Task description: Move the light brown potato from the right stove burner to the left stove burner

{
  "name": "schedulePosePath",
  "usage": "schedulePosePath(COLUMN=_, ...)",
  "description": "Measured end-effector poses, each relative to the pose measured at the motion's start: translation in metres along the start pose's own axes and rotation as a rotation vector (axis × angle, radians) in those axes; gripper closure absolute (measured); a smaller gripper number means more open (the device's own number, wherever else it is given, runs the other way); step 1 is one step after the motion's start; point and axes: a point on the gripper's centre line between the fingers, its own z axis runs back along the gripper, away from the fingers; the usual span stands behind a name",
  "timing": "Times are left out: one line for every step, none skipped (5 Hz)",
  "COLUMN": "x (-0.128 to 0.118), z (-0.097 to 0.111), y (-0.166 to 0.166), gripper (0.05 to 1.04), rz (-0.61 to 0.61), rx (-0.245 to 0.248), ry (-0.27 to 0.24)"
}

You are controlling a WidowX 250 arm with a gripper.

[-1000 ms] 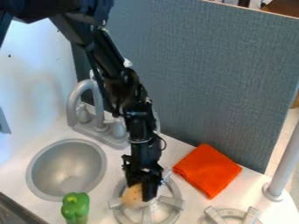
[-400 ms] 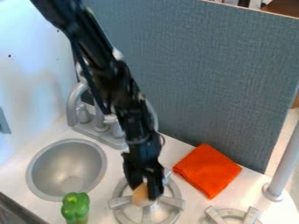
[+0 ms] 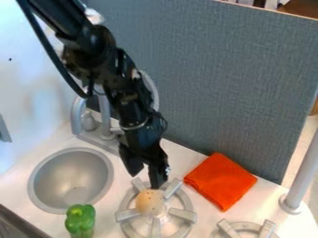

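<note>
Tan roundish object [image 3: 149,201] sits on burner [image 3: 182,214], just below gripper [image 3: 145,180]. Fingers apart; orange cloth [image 3: 221,180] off one side of them, sink [image 3: 70,179] off the other.

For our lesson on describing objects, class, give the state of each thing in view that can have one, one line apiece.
Gripper: fingers parted, holding nothing, just above the tan object.
Tan round object: loose, resting on the near burner.
Near burner: bearing the tan object.
Orange cloth: folded, lying flat on the counter.
Green pepper: stem end up, by the sink.
Far-right burner: partly cut off by the picture's edge.
</note>
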Motion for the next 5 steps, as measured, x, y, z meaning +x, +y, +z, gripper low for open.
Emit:
schedulePosePath(x=-0.019, z=0.008, y=0.0, gripper=0.084, rz=0.047, rx=0.07, ry=0.06)
schedulePosePath(x=-0.042, z=0.009, y=0.004, gripper=0.084, rz=0.112, rx=0.147, ry=0.159)
schedulePosePath(x=-0.067, z=0.008, y=0.007, gripper=0.084, rz=0.143, rx=0.175, ry=0.223)
schedulePosePath(x=-0.075, z=0.007, y=0.013, gripper=0.084, rz=0.163, rx=0.179, ry=0.231)
schedulePosePath(x=-0.08, z=0.006, y=0.02, gripper=0.085, rz=0.187, rx=0.158, ry=0.219)
